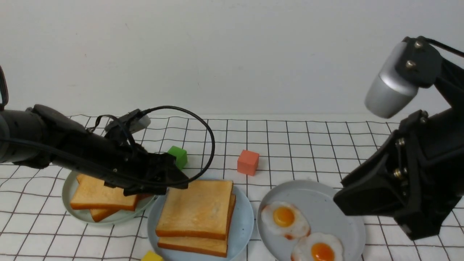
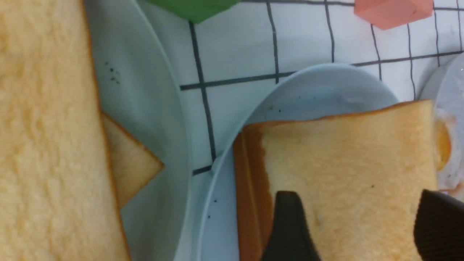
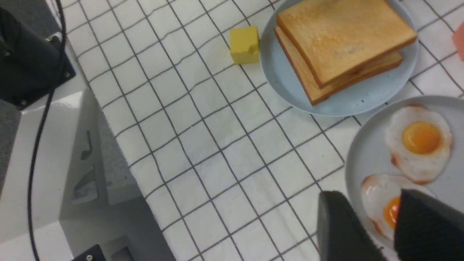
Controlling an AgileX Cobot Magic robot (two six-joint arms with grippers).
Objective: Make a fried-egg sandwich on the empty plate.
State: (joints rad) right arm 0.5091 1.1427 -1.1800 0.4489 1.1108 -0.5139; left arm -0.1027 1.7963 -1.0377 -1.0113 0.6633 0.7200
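Two golden toast slices lie stacked on the sky-blue plate; what lies between them is hidden. My left gripper hovers over the stack's far left corner. In the left wrist view it is open, fingers wide apart above the top slice, holding nothing. Two fried eggs lie on the grey plate. My right gripper hangs above the nearer egg, a narrow gap between its fingers and nothing in it.
A pale grey-green plate at the left holds two more toast slices. A green cube and an orange cube stand behind the plates. A yellow cube sits at the front edge. The right arm looms over the right side.
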